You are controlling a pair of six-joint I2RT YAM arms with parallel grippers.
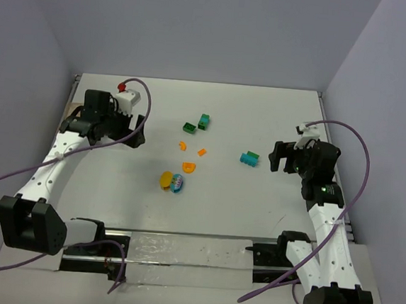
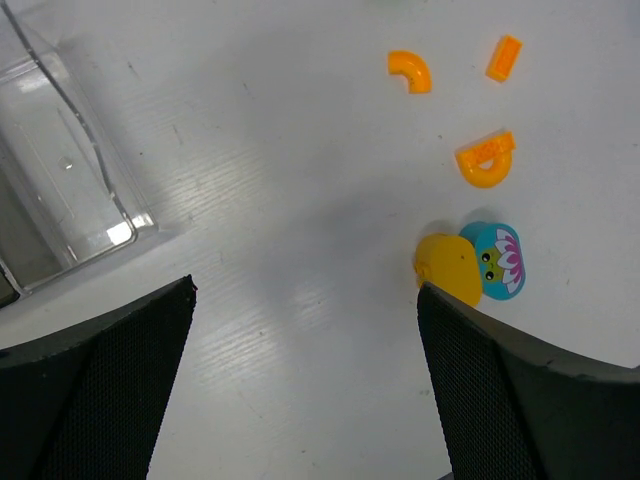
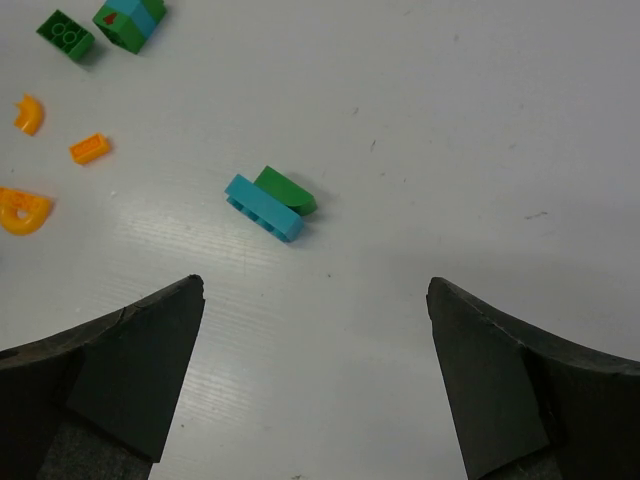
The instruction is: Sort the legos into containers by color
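Observation:
The legos lie in mid-table: a green brick (image 1: 189, 128), a green-and-teal brick (image 1: 204, 121), three orange pieces (image 1: 189, 167), a yellow piece (image 1: 166, 180) touching a teal printed piece (image 1: 177, 183), and a cyan brick (image 1: 249, 158) with a green curved piece (image 3: 285, 190) against it. My left gripper (image 1: 138, 129) is open and empty, left of the orange pieces; its view (image 2: 305, 380) shows the yellow piece (image 2: 448, 265) by its right finger. A clear tray (image 2: 70, 180) lies to its left. My right gripper (image 1: 281, 157) is open and empty (image 3: 315, 370), near the cyan brick (image 3: 263, 207).
Grey walls close the table at the back and both sides. A see-through strip (image 1: 187, 250) runs between the arm bases at the near edge. Purple cables loop off both arms. The tray is hidden under the left arm in the top view.

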